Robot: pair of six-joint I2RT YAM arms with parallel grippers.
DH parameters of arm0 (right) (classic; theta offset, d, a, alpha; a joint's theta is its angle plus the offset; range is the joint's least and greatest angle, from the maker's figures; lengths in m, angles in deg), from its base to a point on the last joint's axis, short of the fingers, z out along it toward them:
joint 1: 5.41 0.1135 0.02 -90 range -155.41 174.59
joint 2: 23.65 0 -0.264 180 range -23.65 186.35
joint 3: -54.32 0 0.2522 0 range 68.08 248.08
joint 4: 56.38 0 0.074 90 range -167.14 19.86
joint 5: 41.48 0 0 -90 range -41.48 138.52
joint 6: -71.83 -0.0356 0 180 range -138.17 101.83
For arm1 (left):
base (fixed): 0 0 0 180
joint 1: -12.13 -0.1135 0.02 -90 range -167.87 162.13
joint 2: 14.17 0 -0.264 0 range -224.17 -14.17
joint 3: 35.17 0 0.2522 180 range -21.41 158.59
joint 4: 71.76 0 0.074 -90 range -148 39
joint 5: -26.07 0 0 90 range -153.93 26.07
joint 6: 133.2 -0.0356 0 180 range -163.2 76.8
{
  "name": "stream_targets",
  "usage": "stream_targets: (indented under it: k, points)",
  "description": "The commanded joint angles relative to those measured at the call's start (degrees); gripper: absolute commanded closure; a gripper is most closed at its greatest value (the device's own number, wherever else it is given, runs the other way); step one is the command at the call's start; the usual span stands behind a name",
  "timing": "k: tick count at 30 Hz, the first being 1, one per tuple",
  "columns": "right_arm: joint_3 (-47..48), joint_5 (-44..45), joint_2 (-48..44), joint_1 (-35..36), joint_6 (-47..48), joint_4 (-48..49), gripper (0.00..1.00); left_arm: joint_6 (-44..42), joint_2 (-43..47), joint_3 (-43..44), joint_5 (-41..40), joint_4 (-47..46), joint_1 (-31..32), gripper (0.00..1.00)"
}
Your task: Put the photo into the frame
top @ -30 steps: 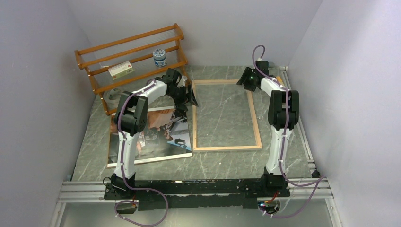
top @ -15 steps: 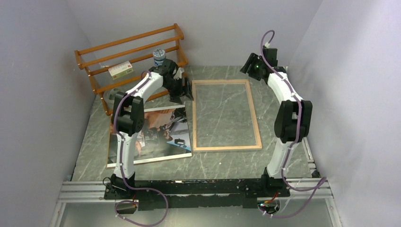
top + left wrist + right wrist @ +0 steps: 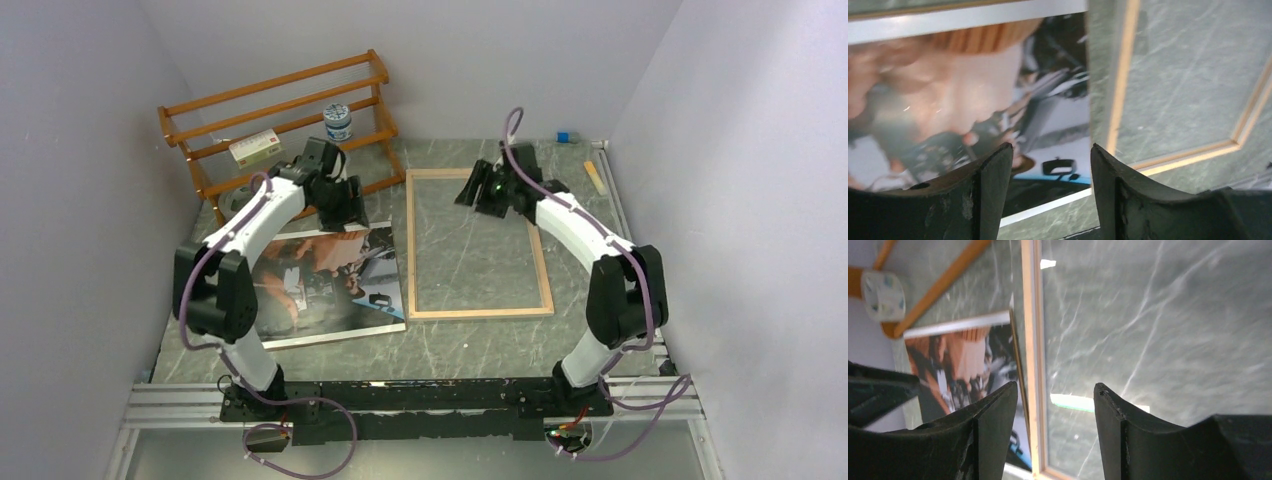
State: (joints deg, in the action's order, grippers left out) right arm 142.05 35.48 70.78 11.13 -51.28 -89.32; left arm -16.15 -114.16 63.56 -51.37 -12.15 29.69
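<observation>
The photo point(image 3: 330, 285) lies flat on the table, left of the frame, a dark glossy print with a white margin. It also shows in the left wrist view point(image 3: 973, 90) and the right wrist view point(image 3: 963, 360). The frame point(image 3: 545, 270) lies flat beside it, pale wood rim up, its pane showing the table through it. My left gripper point(image 3: 350, 210) hovers open and empty over the photo's far right part; its wrist view point(image 3: 1052, 165) shows the frame's rim point(image 3: 1120, 75) to the right. My right gripper point(image 3: 476, 196) hangs open and empty over the frame's far part, above its left rim point(image 3: 1032, 340) in its own view point(image 3: 1055, 395).
An orange-brown slatted rack point(image 3: 280, 110) stands at the back left with a small can point(image 3: 338, 122) and a box point(image 3: 255, 148) on it. A tape roll point(image 3: 235, 200) lies under it. A small blue object point(image 3: 566, 137) and a yellowish stick point(image 3: 595, 178) lie at the back right.
My left gripper moved left, from the frame's far left corner to over the photo. My right arm swung left from the far right corner to over the frame.
</observation>
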Motion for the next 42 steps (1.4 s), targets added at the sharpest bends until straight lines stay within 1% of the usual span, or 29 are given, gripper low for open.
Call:
stream_targets:
  k: [1,4,7,11,13,20,25,31,35,38,39,42]
  points:
    - [-2.2,-1.8,-0.3,8.1,-6.5,3.6,0.40,4.3,6.2,-8.6,-9.6,-0.3,-2.7,0.40]
    - [-0.9,-1.2,2.2,15.1,-8.4,5.2,0.43,6.0,10.1,-16.0,-10.6,-0.8,-5.4,0.44]
    - [1.7,1.9,5.6,20.5,-9.2,6.1,0.46,7.3,13.0,-22.1,-9.6,-2.2,-7.9,0.46]
    - [6.9,6.7,12.3,24.0,-8.6,5.3,0.46,9.1,14.3,-27.7,-9.4,-3.9,-10.1,0.44]
    - [9.5,6.9,15.7,24.6,-7.8,5.1,0.45,10.1,14.1,-29.3,-8.6,-4.7,-11.3,0.43]
    - [20.6,9.2,26.9,25.1,-6.3,-0.3,0.41,11.3,11.2,-30.5,-5.8,-5.7,-12.0,0.42]
    - [26.2,14.8,31.8,25.6,-3.7,-6.4,0.36,11.4,10.4,-31.1,-6.4,-5.3,-12.0,0.42]
    - [31.7,15.5,37.0,26.8,-0.7,-12.8,0.34,11.5,10.2,-30.9,-6.6,-5.7,-12.0,0.41]
    - [31.9,12.0,37.6,27.3,-0.2,-13.0,0.37,12.5,7.8,-30.3,-7.5,-4.7,-12.0,0.42]
    - [29.3,8.5,35.4,27.4,-0.4,-9.8,0.40,12.8,6.4,-30.4,-7.6,-4.6,-12.0,0.43]
    - [28.2,7.4,34.4,27.4,-0.5,-8.4,0.41,12.6,5.9,-30.4,-7.7,-4.5,-12.0,0.43]
    - [26.2,5.7,31.9,27.2,-0.8,-6.2,0.51,12.1,3.9,-30.2,-7.3,-4.2,-12.0,0.45]
